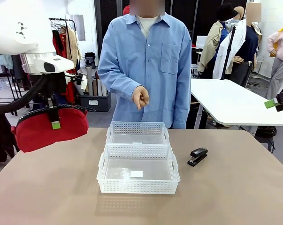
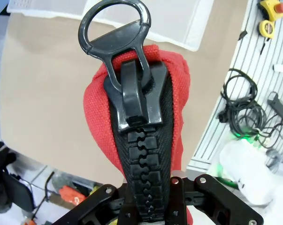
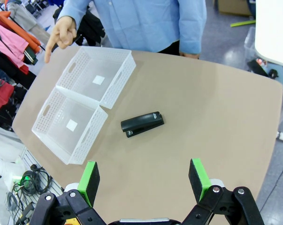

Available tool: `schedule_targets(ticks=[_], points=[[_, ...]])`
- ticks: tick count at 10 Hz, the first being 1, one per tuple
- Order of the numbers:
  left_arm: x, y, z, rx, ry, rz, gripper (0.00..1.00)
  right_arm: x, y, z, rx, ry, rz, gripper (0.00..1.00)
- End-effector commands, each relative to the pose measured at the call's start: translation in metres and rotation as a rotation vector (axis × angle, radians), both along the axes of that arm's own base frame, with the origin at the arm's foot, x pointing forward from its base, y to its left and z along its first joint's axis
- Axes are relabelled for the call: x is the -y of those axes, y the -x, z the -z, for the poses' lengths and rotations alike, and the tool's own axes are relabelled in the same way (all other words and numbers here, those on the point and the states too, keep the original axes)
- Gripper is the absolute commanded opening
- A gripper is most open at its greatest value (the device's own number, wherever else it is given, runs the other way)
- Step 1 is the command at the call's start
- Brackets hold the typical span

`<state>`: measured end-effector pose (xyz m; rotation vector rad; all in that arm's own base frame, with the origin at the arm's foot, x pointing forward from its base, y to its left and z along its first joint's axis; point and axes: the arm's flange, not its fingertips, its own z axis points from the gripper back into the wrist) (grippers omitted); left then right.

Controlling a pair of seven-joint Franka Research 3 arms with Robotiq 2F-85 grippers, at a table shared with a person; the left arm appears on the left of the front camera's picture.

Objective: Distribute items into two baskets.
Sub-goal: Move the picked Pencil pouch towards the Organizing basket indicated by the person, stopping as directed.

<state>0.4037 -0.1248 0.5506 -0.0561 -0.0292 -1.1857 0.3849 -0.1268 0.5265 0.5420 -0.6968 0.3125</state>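
Left gripper (image 1: 54, 123) clamps the red fabric pouch with black zipper (image 1: 38, 133) aloft over the tabletop's left edge; right gripper (image 3: 143, 176) gapes empty; nearer white lattice plastic basket (image 1: 137, 186) touches the farther basket (image 1: 137, 127) mid-tabletop; small black stapler (image 1: 197, 156) lies just right.

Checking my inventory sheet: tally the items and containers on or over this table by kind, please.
white baskets: 2, the near basket and the far basket
red pouch: 1
black stapler: 1
total: 4
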Motion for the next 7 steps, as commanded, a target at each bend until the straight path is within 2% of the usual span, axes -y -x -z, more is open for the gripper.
schedule_targets(ticks=[1, 4, 7], points=[[0.002, -0.013, 0.001, 0.022, 0.01, 0.137, 0.0, -0.001, -0.001, -0.001, 0.011, -0.01, -0.004, 1.0], [0.028, -0.024, 0.007, 0.041, -0.026, 0.281, 0.0, -0.001, -0.001, -0.001, 0.011, -0.01, -0.004, 1.0], [0.051, -0.027, 0.014, 0.025, -0.041, 0.354, 0.0, -0.001, -0.001, -0.001, 0.011, -0.01, -0.004, 1.0]])
